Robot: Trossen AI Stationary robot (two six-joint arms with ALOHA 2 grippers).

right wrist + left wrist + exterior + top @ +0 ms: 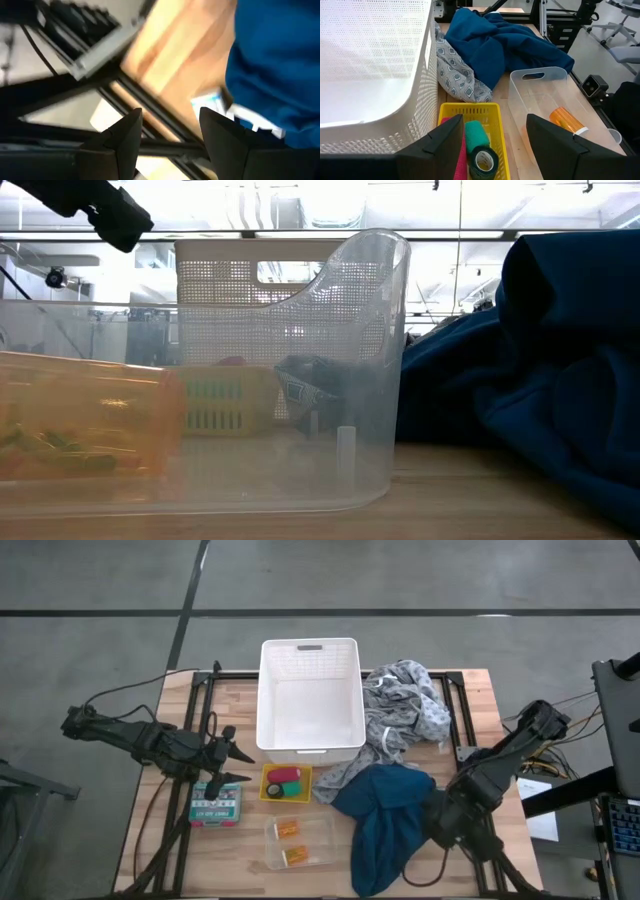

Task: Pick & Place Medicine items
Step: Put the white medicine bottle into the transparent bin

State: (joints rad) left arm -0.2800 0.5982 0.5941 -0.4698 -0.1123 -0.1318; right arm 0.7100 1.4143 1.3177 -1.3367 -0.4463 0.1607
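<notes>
From above, the left gripper [232, 754] is hovering with its fingers spread and holding nothing; the yellow tray [286, 783] is lying just ahead of the fingertips, carrying the pink-red cylinder [276, 788] and the dark green roll [289, 776]. The clear bin [300, 842] with two orange pill bottles [289, 830] is sitting beyond that tray, and the teal-green first aid kit is just beside the fingers. The right gripper [443, 823] is moving beside the teal-blue cloth [390, 820].

At counter level, one orange bottle [85, 420] is showing through the clear bin's wall, with the white basket [270, 330] behind.

Through the left wrist, the roll is sitting straight ahead between the fingers [442, 145], so lowering squarely over it (keeping clear of the tray rim) is likely wisest.

Through the right wrist, its fingers [125, 135] are standing apart, empty, over the counter [170, 55] edge beside the cloth.

The counter is pale wood on a dark frame; the floor is grey.
</notes>
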